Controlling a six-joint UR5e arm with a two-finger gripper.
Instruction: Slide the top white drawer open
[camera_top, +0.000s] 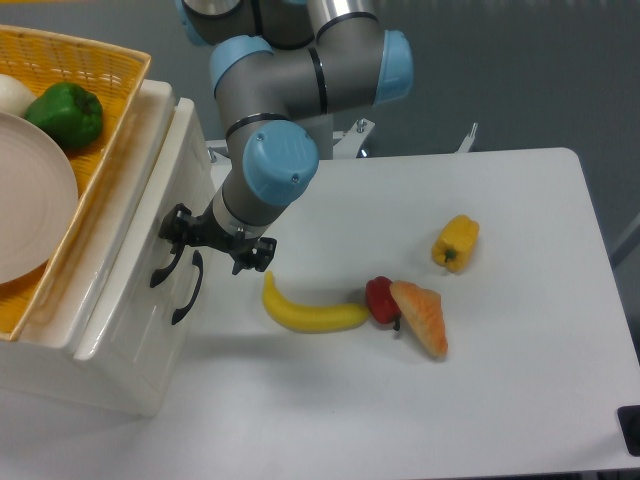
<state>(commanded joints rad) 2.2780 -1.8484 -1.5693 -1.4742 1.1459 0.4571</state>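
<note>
A white table (520, 380) held a white drawer unit at its left edge. The top white drawer (150, 190) sat in that unit, under a yellow basket (95, 70). The gripper (200, 245) was at the drawer's black handle (163, 268); whether its jaws gripped it could not be told. A banana (310, 312) lay nearby.

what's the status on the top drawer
End effector at the top white drawer handle, grip unclear. Drawer still closed. Banana lies nearby on table.
</note>
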